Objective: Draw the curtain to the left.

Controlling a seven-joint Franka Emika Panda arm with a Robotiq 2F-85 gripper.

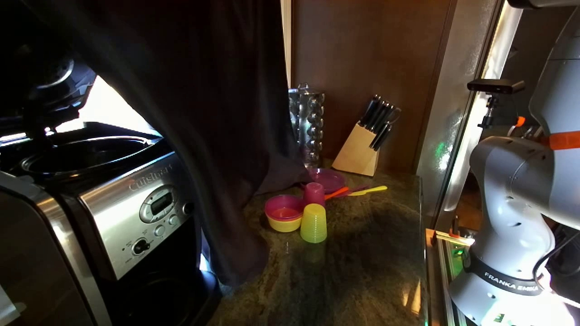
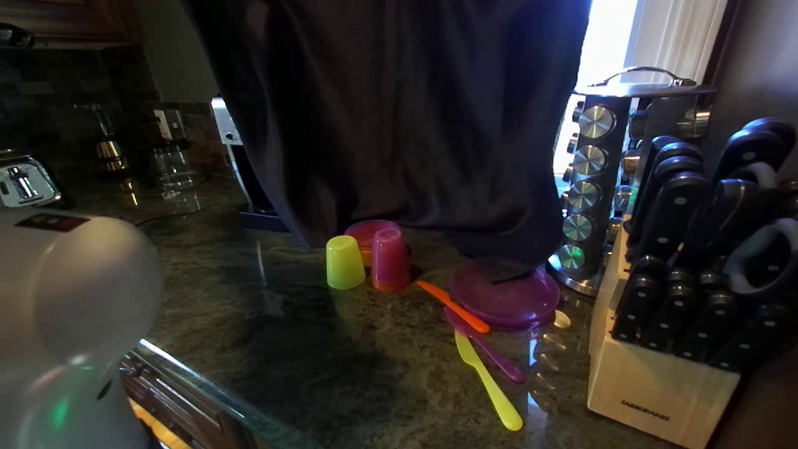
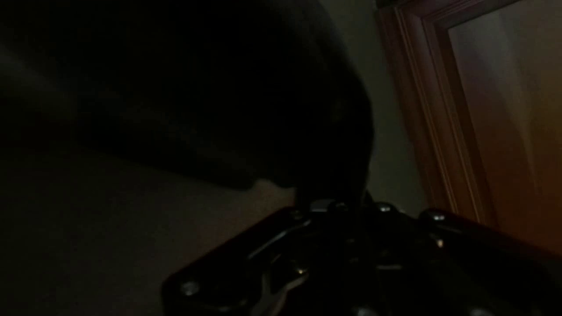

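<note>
A cupboard door [image 3: 505, 114] lies beyond the end effector [image 3: 338, 208]. Well apart from it, the bench [image 2: 374, 368] bears cups [image 2: 391, 259], bowls [image 1: 284, 225], cutlery [image 2: 492, 386], a plate [image 2: 505, 300], knife block [image 2: 661, 393] and spice rack [image 2: 597, 187].

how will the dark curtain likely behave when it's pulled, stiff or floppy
The curtain looks floppy: its soft folds suggest it may bunch and trail rather than move as one flat sheet. In an exterior view its lower edge overlaps the purple plate, so it might drag that along.

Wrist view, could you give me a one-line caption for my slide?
In dim light, the gripper pinches the curtain, with a framed wooden panel at right.
</note>
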